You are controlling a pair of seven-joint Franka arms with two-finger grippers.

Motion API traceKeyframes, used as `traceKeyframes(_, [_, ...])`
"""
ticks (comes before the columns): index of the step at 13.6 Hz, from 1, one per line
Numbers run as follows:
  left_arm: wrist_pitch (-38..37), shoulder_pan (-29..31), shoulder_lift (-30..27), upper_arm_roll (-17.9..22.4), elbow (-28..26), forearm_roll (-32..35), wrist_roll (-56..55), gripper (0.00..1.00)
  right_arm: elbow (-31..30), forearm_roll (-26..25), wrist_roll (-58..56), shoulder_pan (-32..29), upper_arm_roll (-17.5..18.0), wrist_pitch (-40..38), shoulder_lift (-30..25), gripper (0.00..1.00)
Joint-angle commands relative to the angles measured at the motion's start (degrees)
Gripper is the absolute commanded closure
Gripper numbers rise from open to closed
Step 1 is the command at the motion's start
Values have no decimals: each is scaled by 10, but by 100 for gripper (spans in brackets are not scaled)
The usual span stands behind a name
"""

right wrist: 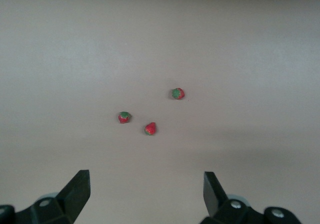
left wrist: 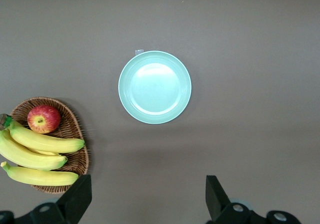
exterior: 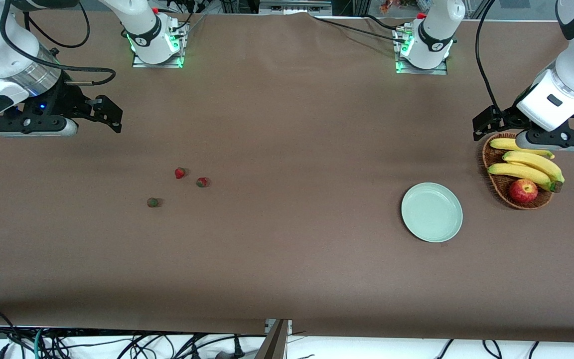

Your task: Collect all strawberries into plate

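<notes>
We note three strawberries on the bare table toward the right arm's end, none on the plate. Berry 1 (exterior: 180, 173) lies farthest from the front camera, berry 2 (exterior: 203, 182) just beside it, berry 3 (exterior: 153, 202) nearest the camera and a bit apart; in the front view berry 3 shows mostly green cap, so its red is hard to make out. The plate (exterior: 432, 212) sits empty toward the left arm's end, near the basket (exterior: 497, 188), a bit nearer the front camera.

Right gripper (exterior: 110, 115) hangs over bare table, fingers spread, holding nothing. Left gripper (exterior: 486, 124) hangs over the basket's rim, fingers likewise spread, empty. Both arms wait.

Basket holds bananas (exterior: 528, 164) and an apple (exterior: 523, 190); the left gripper body covers part of the top banana. In each wrist view only the fingertips show, cut off at the picture's edge.
</notes>
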Motion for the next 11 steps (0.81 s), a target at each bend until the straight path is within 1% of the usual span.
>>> traceKeyframes(1, [2,1,-6,-3,1,11,7,0,10,-3,4,1,1,0,4,0])
traceKeyframes(11, [-8,4,-6,-2,1,11,11,0,10,-3,4,-2,0,0,4,0])
